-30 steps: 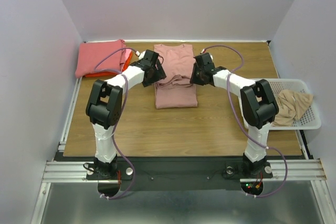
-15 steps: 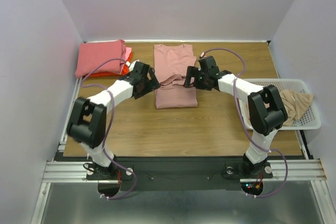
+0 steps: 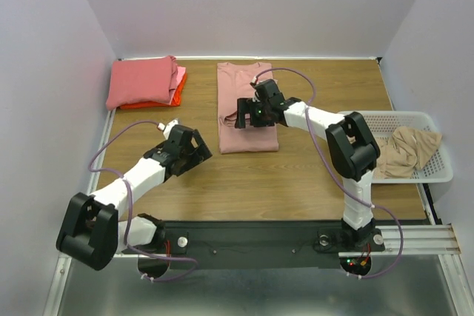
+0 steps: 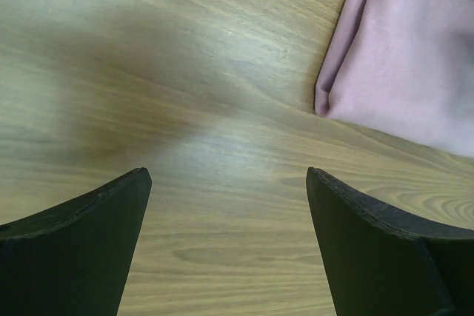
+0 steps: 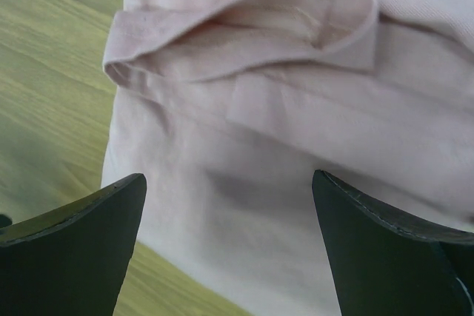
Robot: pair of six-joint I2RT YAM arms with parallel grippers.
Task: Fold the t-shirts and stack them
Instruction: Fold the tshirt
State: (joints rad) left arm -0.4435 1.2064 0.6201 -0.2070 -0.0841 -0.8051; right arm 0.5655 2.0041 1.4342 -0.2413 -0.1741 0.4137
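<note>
A dusty pink t-shirt (image 3: 248, 135) lies folded in a long rectangle at the middle of the table, with a loose fold of its cloth (image 5: 296, 27) across its upper layer. My right gripper (image 3: 243, 116) hovers over its middle, open and holding nothing (image 5: 228, 179). My left gripper (image 3: 198, 152) stands open over bare wood (image 4: 226, 175), left of the shirt's near corner (image 4: 400, 72). At the back left, a coral-red t-shirt (image 3: 142, 81) tops a folded stack with pink and orange edges (image 3: 178, 86). A tan t-shirt (image 3: 411, 149) lies crumpled in the basket.
The white mesh basket (image 3: 437, 172) stands at the table's right edge. White walls close in the back and both sides. The wooden tabletop (image 3: 296, 183) ends at a metal rail at the near side.
My left arm has drawn back from the pink shirt toward the near left. My right gripper has opened and moved left over the shirt's middle.
</note>
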